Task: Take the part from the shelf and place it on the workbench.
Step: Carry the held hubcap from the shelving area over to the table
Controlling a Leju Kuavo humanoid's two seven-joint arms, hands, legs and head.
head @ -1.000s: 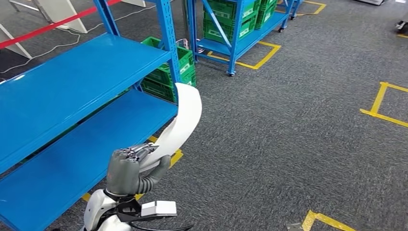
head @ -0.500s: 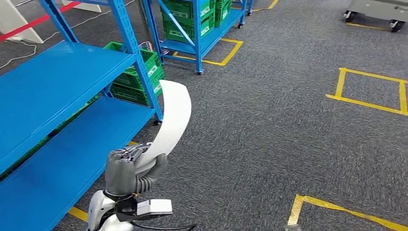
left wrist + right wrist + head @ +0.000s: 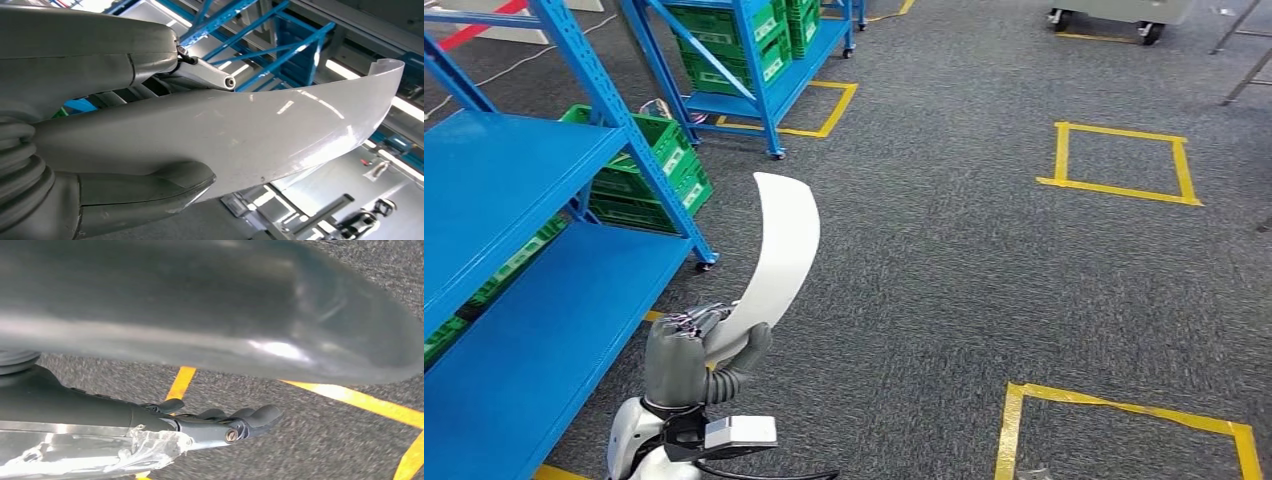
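Right of the blue shelf (image 3: 514, 260), over open carpet (image 3: 984, 260), the left robot hand (image 3: 686, 352) clamps a curved, glossy white part (image 3: 779, 250); right robot hand (image 3: 220, 422) grip unclear.

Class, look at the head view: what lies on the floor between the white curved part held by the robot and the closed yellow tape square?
Nothing: between the white curved part and the yellow tape square the head view shows bare grey carpet.

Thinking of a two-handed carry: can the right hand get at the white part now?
Probably yes: the left hand grips only the white part's lower end, and its upper length stands clear above the floor.
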